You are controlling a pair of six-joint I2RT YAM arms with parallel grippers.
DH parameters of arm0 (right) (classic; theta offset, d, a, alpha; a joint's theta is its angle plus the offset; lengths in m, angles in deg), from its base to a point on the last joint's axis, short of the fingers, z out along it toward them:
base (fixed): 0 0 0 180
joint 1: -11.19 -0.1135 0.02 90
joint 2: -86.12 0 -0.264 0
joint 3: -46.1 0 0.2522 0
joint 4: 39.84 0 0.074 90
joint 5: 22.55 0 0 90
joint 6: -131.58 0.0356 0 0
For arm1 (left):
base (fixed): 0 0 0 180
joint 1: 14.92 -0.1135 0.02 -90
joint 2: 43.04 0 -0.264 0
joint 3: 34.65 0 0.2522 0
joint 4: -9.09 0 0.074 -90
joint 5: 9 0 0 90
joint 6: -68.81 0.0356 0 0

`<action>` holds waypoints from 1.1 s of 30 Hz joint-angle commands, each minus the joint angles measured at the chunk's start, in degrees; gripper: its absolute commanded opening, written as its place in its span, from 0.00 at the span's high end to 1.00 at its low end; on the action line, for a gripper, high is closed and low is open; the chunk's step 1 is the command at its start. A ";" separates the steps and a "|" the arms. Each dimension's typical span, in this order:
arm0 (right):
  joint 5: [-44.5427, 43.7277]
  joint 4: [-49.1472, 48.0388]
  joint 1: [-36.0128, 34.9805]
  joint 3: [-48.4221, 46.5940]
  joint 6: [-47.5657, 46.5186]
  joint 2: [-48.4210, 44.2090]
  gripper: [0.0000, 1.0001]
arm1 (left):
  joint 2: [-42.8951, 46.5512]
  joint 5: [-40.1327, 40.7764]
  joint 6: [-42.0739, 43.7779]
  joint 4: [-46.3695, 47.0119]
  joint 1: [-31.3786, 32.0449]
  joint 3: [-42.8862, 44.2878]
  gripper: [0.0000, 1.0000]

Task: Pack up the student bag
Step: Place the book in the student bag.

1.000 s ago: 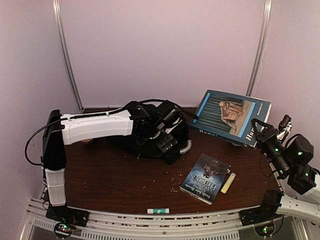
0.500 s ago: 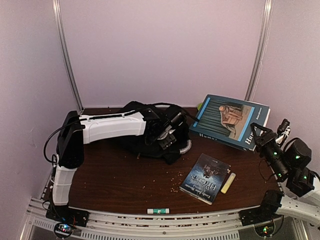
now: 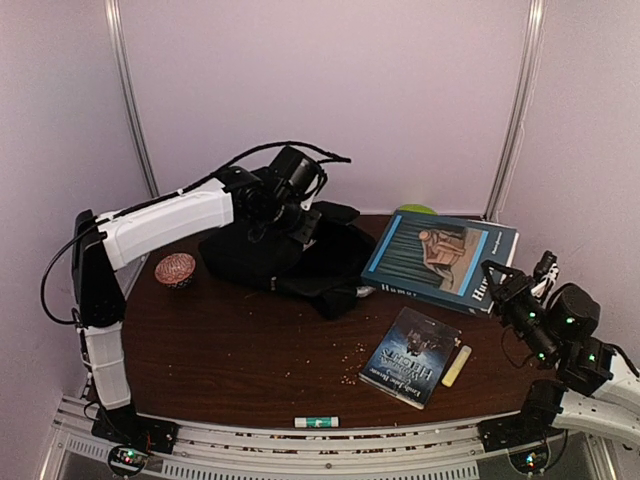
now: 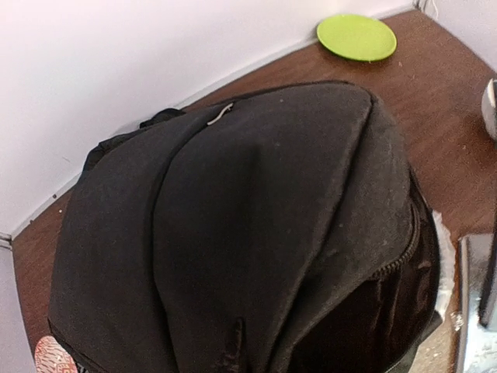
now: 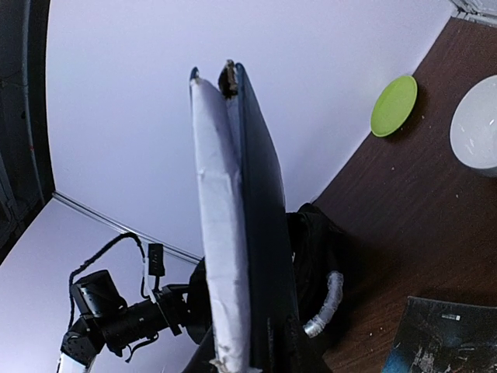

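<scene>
The student bag (image 3: pixel 300 255), a black soft backpack, lies at the back middle of the table with its top pulled upward. My left gripper (image 3: pixel 283 213) is raised over it and shut on a fold of its fabric. In the left wrist view the bag (image 4: pixel 248 217) fills the picture, its cloth puckers toward the bottom edge and my fingers are hidden. An open zipper gap shows at the bag's right side (image 4: pixel 388 303). My right gripper (image 3: pixel 493 282) is shut on a large blue book (image 3: pixel 440 258), held off the table right of the bag. That book (image 5: pixel 233 225) is edge-on in the right wrist view.
A small dark book (image 3: pixel 412 355) and a yellow stick (image 3: pixel 456 365) lie at the front right. A glue stick (image 3: pixel 316 422) rests on the front rail. A patterned bowl (image 3: pixel 175 270) sits left of the bag. A green plate (image 4: pixel 357 36) and a white bowl (image 5: pixel 477 120) stand at the back.
My left gripper has shut on the bag and risen, lifting its top up and back and uncovering the patterned bowl. The right arm has brought the blue book lower and leftward.
</scene>
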 commanded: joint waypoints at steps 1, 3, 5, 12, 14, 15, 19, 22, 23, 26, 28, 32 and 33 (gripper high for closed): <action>3.13 -9.02 0.13 2.40 5.74 3.40 0.81 | 4.97 -8.45 -7.58 7.85 -0.21 -0.89 1.00; 3.17 -12.21 0.13 3.54 7.31 5.19 0.81 | 5.67 -10.70 -8.83 9.14 -0.21 -1.06 1.00; 2.86 -15.41 0.07 4.19 8.20 6.82 0.81 | 6.08 -12.98 -9.91 10.01 -0.21 -1.14 1.00; 2.09 -24.53 0.14 3.97 11.55 13.43 0.81 | 7.11 -16.92 -12.70 13.02 -0.21 -3.96 1.00; 1.50 -27.12 0.13 4.66 12.00 13.79 0.81 | 7.53 -16.46 -12.86 13.71 -0.21 -4.95 1.00; 1.14 -27.53 0.13 4.77 12.04 13.46 0.81 | 7.67 -15.90 -12.83 13.80 -0.21 -5.27 1.00; -0.33 -25.99 0.14 5.75 12.43 10.04 0.81 | 8.14 -14.15 -12.75 14.33 -0.21 -6.05 1.00; -1.87 -24.81 0.07 7.39 12.92 6.14 0.81 | 8.05 -13.34 -12.80 15.07 -0.21 -6.38 1.00; -2.20 -24.11 0.06 7.69 13.08 4.88 0.81 | 8.05 -13.37 -12.93 15.46 -0.21 -6.48 1.00; -3.13 -24.49 0.02 9.03 13.89 2.98 0.80 | 7.98 -14.12 -13.69 16.61 -0.21 -7.21 1.00; -3.23 -26.85 0.06 10.04 14.32 3.12 0.80 | 7.81 -14.54 -14.10 17.16 -0.21 -7.47 1.00; -2.38 -28.53 0.02 9.46 13.90 4.67 0.80 | 7.20 -13.83 -14.44 17.21 -0.21 -7.90 1.00; -2.36 -28.85 0.02 9.48 13.92 5.09 0.80 | 7.11 -14.01 -14.75 17.30 -0.21 -8.03 1.00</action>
